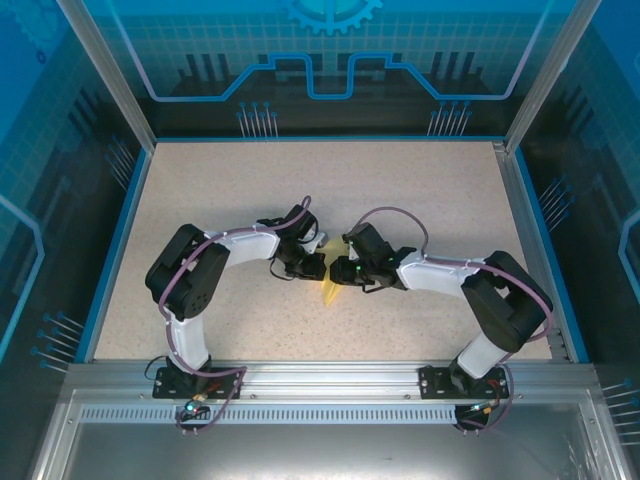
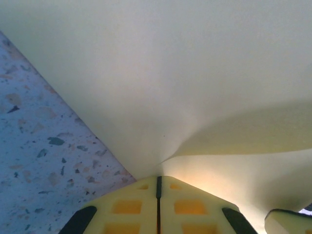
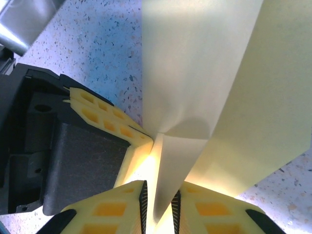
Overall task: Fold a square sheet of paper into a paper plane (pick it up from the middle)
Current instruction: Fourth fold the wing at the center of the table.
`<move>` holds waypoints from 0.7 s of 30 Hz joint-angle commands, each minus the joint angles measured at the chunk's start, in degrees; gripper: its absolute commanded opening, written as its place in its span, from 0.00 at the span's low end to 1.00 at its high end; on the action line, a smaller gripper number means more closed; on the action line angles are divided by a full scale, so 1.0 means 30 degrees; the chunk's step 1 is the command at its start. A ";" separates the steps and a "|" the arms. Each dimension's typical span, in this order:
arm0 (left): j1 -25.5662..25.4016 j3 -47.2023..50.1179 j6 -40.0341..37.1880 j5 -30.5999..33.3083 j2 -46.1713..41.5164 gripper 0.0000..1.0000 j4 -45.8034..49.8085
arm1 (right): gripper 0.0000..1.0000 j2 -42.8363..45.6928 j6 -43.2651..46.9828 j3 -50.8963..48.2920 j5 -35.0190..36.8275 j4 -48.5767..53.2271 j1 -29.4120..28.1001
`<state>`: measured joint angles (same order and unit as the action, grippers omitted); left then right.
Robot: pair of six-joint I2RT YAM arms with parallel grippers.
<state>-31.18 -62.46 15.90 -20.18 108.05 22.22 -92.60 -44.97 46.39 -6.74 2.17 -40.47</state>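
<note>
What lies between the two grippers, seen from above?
The yellow square sheet of paper lies between the left gripper and the right gripper, as the top external view shows.

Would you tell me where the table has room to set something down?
Crowded: the centre, where the left arm and right arm meet at the yellow paper. Bare: the table from there to the back rim, and the near strip between the bases.

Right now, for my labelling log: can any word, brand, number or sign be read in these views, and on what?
None can be read.
The yellow paper is blank.
The table is plain speckle.
The blue back wall carries only a gear outline and line patterns, no letters or digits.
</note>
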 commanded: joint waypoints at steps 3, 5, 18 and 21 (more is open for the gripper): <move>0.0172 0.0428 -0.0613 0.1140 0.0956 0.08 0.1239 | 0.22 0.0922 0.0375 -0.0043 0.0171 0.0636 0.0170; 0.0186 0.0428 -0.0598 0.1133 0.0988 0.08 0.1237 | 0.21 0.1011 0.0517 0.0047 0.0197 0.0862 0.0178; 0.0178 0.0403 -0.0611 0.1099 0.0978 0.07 0.1266 | 0.11 0.0428 0.0518 0.0312 -0.0386 0.0359 0.0203; 0.0204 0.0400 -0.0627 0.1103 0.0985 0.07 0.1237 | 0.09 0.0325 0.0518 0.0349 -0.0477 0.0262 0.0167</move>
<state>-31.18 -62.46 15.90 -20.18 108.05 22.22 -90.76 -43.90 46.39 -6.85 3.40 -40.34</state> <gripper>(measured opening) 0.078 0.095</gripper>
